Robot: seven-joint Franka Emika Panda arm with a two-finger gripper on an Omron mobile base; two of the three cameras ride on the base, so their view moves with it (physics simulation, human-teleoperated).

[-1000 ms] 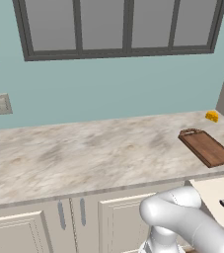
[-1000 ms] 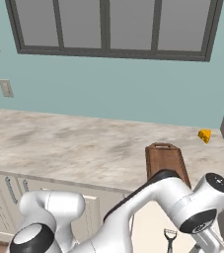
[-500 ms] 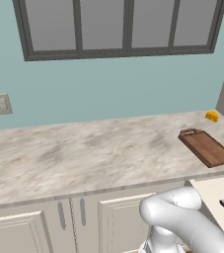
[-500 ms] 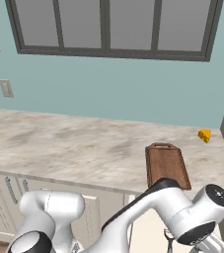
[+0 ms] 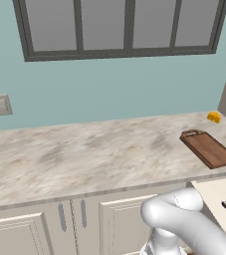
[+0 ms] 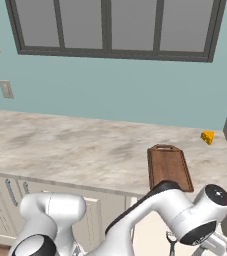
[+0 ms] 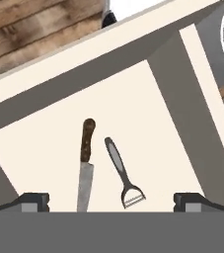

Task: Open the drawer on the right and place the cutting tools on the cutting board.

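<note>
The spread two-finger gripper (image 7: 111, 202) hangs above the open cream-white drawer (image 7: 148, 94). Near its front edge lie a brown-handled, silvery-bladed knife (image 7: 86, 168) and a grey-handled peeler (image 7: 123, 173). Both look light, stiff and slippery; the knife's handle seems the safest hold.

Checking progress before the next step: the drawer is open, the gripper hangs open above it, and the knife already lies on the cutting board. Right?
Not quite. The hand view shows the knife lying in the open drawer, beside a peeler, below the open gripper. The cutting board holds nothing.

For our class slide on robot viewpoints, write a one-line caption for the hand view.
Open end effector above the open drawer, where a knife and a peeler lie side by side, apart.
</note>
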